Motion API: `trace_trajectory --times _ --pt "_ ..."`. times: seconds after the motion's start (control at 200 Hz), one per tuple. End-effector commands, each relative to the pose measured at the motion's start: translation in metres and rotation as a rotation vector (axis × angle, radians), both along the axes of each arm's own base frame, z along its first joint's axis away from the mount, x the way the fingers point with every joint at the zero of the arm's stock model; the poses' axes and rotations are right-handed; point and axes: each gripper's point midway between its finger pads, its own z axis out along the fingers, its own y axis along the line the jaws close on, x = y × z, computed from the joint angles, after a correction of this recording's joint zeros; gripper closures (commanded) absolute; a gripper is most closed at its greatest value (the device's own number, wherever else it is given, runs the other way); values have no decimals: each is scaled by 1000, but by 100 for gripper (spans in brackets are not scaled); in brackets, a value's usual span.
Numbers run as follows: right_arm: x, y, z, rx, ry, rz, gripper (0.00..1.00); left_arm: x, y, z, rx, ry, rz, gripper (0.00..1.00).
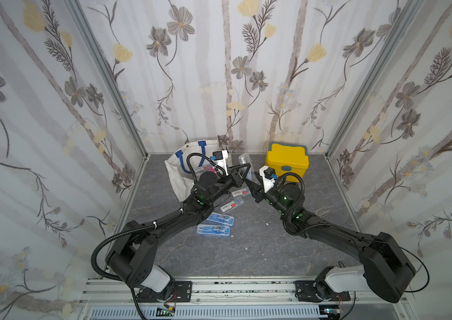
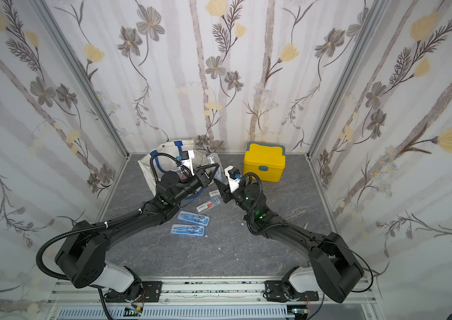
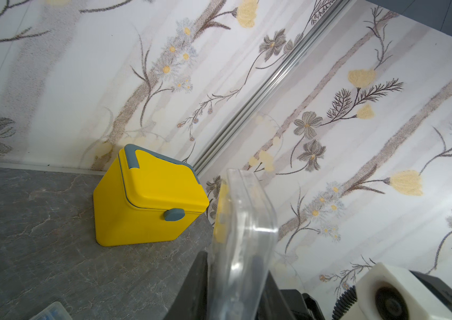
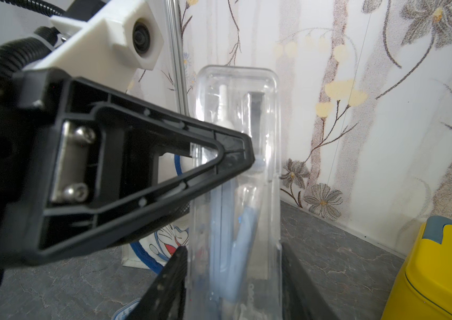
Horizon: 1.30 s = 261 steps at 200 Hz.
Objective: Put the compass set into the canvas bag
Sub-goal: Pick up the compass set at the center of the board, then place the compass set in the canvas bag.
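Over tabletop (image 1: 247,249), left gripper (image 1: 248,167) and right gripper (image 1: 248,182) pinch upright compass set (image 1: 244,158).

I work in a little test booth, like a lab. Flower paper walls (image 1: 205,83) stand around my grey table (image 1: 247,249), with metal posts (image 1: 105,74). My arms (image 1: 141,249) are bolted to a metal rail (image 1: 247,288).

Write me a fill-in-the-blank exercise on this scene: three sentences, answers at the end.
1. The compass set, gripped by both the left gripper and the right gripper, sits in a ____ plastic case.
2. The white canvas bag has ____ handles.
3. The lid of the yellow box is ____.

Answers: clear; blue; closed
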Motion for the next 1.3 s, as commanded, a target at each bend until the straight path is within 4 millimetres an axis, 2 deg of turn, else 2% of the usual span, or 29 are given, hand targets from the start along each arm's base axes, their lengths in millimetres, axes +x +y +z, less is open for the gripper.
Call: trace_trajectory --times 0.0,0.25,0.345,0.5,0.53,0.545,0.555,0.659,0.824,1.024,1.139,1.299 --pt "1 1 9 13 -37 -2 64 -5 -6 15 -36 -36 -28 83" --pt "0 2 8 8 -33 5 62 -5 -12 13 -30 -44 -43 92" --pt "1 2 6 7 -28 -1 54 -5 -11 14 -28 -52 -34 95" --pt "4 1 -1 -10 -8 -13 28 3 -8 12 16 -59 8 96" --pt "4 0 -3 -15 -1 -17 18 5 -7 12 33 -64 20 96" --pt "4 -1 -3 -18 1 -20 6 5 -6 11 43 -66 27 96" --pt "5 -1 -4 -19 3 -21 1 6 -6 12 48 -68 31 96" --pt "3 -6 -5 -22 11 -38 0 17 3 17 114 -88 99 96" --pt "-3 -27 -1 15 8 -109 0 42 36 30 243 -103 274 96" --pt "-2 -47 -14 0 80 -190 1 63 85 49 353 -143 457 96" --pt "-9 -41 -23 -48 113 -137 1 77 116 38 466 -111 580 95" --pt "-13 -35 -34 -66 154 -94 0 97 157 -1 619 17 716 95"
